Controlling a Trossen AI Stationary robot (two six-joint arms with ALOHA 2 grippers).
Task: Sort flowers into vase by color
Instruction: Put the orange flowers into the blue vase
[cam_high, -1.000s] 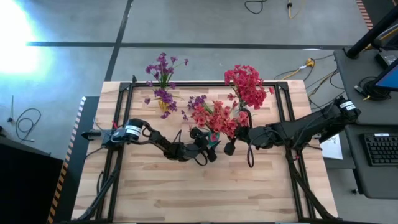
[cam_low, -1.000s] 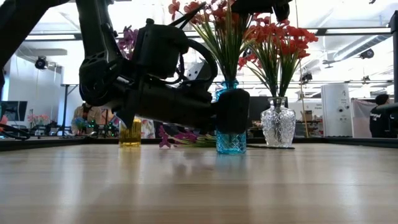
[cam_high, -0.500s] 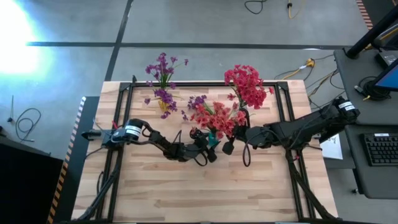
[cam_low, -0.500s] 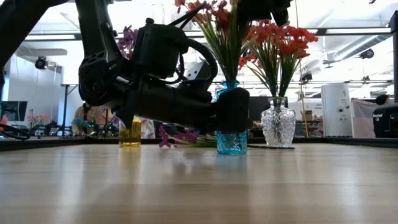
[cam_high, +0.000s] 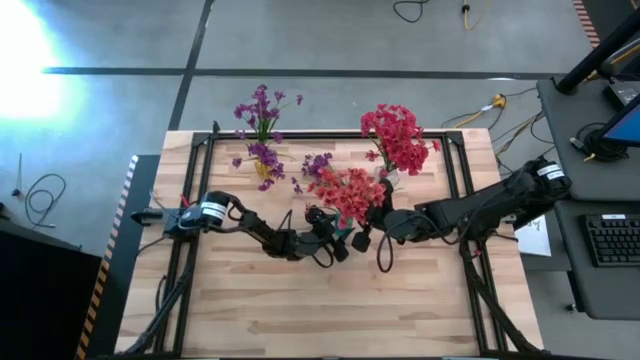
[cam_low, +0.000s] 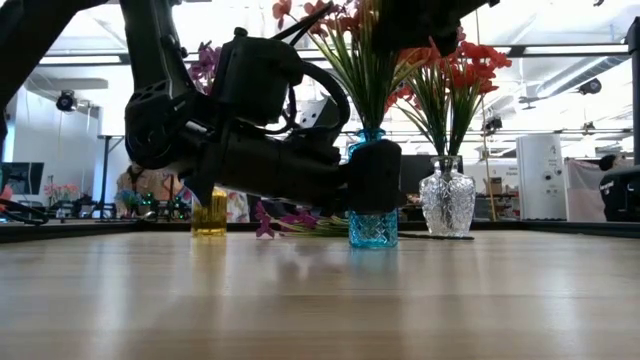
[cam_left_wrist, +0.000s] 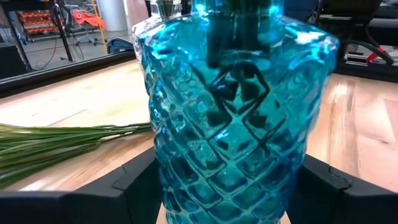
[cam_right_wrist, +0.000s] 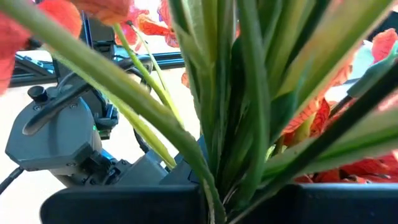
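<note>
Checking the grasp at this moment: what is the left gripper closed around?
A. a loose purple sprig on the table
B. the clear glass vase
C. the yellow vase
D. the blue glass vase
D: in the left wrist view the left gripper's dark fingers sit on either side of the blue glass vase, and the low view shows the arm at that vase.

Bright backlight, glare, blurred close-ups
</note>
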